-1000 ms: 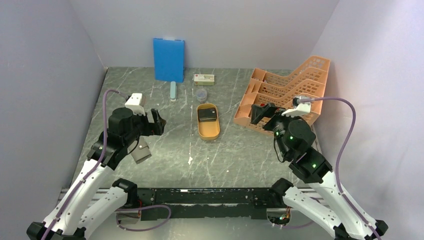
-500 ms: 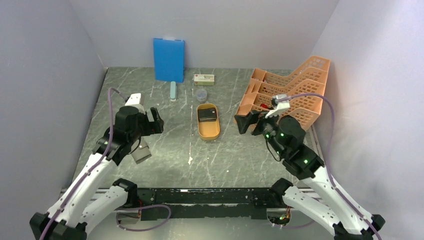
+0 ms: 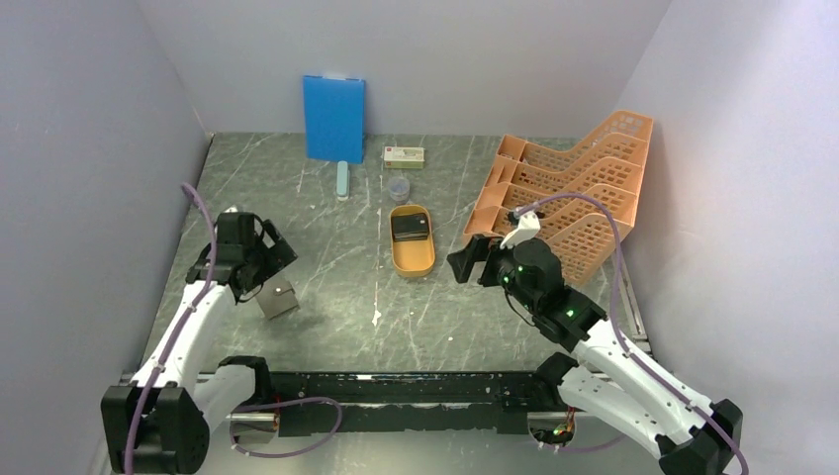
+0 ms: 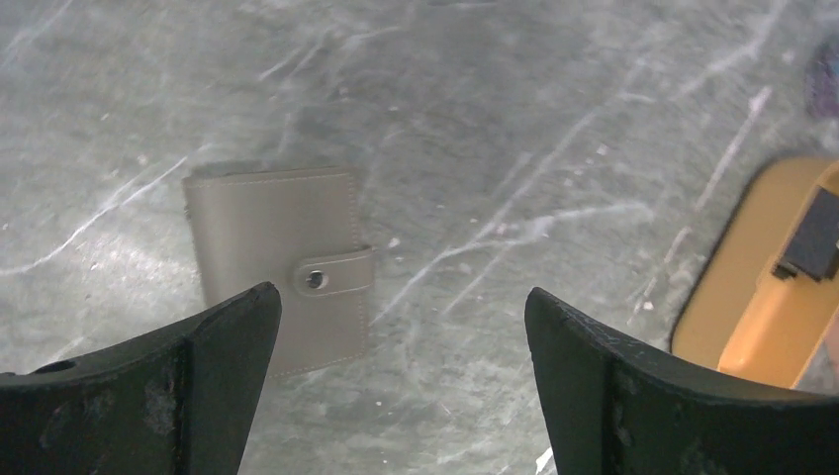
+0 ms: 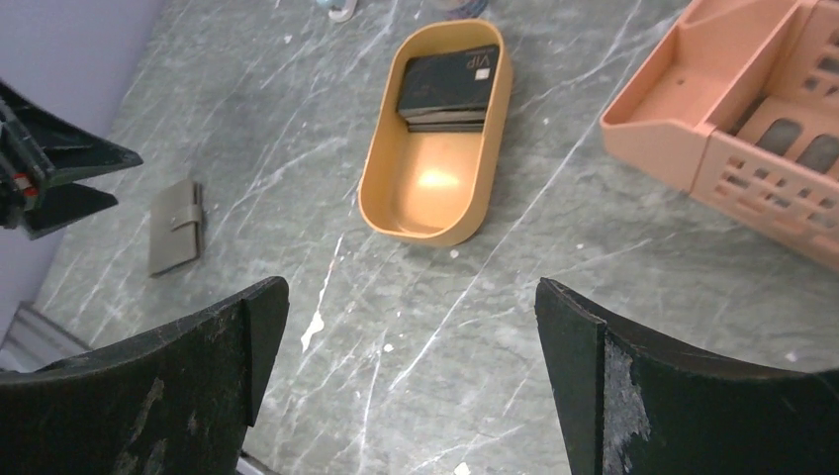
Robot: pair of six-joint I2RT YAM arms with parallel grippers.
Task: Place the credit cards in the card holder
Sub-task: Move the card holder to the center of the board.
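Note:
The credit cards are a dark stack in the far end of an orange oval tray; they also show in the right wrist view and at the edge of the left wrist view. The card holder lies flat and snapped shut on the table, left of the tray. In the left wrist view the card holder sits below and partly behind my left finger. My left gripper is open and empty, just above it. My right gripper is open and empty, right of the tray.
An orange tiered organiser stands at the right. A blue board leans on the back wall. A white-and-green box, a small clear cup and a pale blue stick lie near the back.
My left gripper has come down and a little left, and now hangs over the card holder. My right gripper has moved left from the organiser toward the tray. Both stay open.

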